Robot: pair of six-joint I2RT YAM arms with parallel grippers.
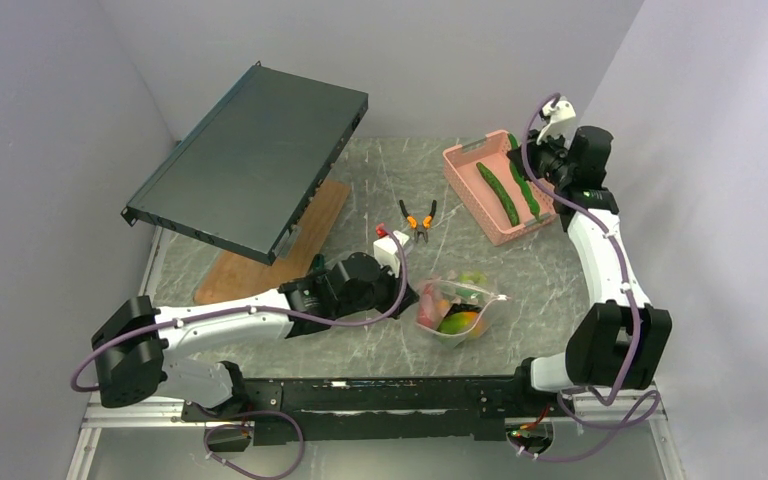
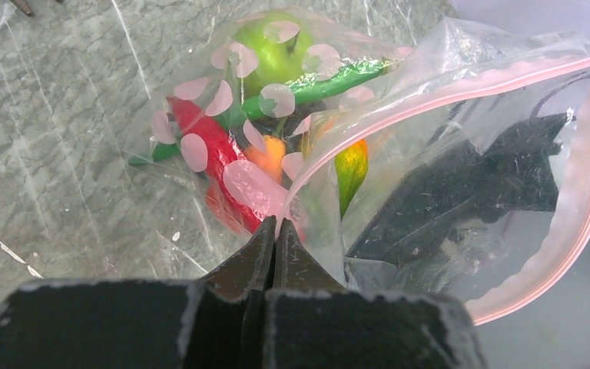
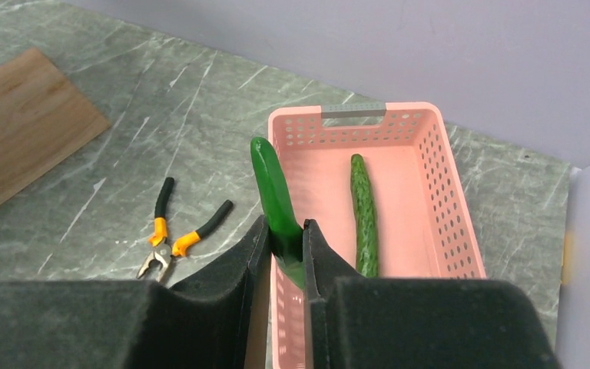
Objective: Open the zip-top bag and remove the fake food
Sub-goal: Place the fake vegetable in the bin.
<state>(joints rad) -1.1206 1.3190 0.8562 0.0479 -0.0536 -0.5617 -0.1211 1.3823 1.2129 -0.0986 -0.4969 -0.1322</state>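
Left gripper (image 2: 275, 231) props bag (image 1: 457, 308); right gripper (image 3: 284, 238) unloads long green pepper.
Left shut on bag wall, near-side of basket (image 3: 415, 231), so mouth gapes; right pinches long green pepper at basket wall, I'd guess for drop-off; other food (image 2: 276, 54) bagged.

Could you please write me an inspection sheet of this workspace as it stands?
Surface: grey marbled table; wooden board on its left side.
Job's things: zip-top bag with its mouth gaping, holding a green apple, red piece and mango; one cucumber lies in the pink basket; a long green pepper is gripped at the basket.
Clutter: orange-handled pliers; dark panel tilted over the board.
Grippers: left gripper, jaws shut on the bag's edge; right gripper, jaws shut on the long green pepper.
Cables: purple cables loop along both arms.
Surroundings: plain pale walls; nothing else seen.
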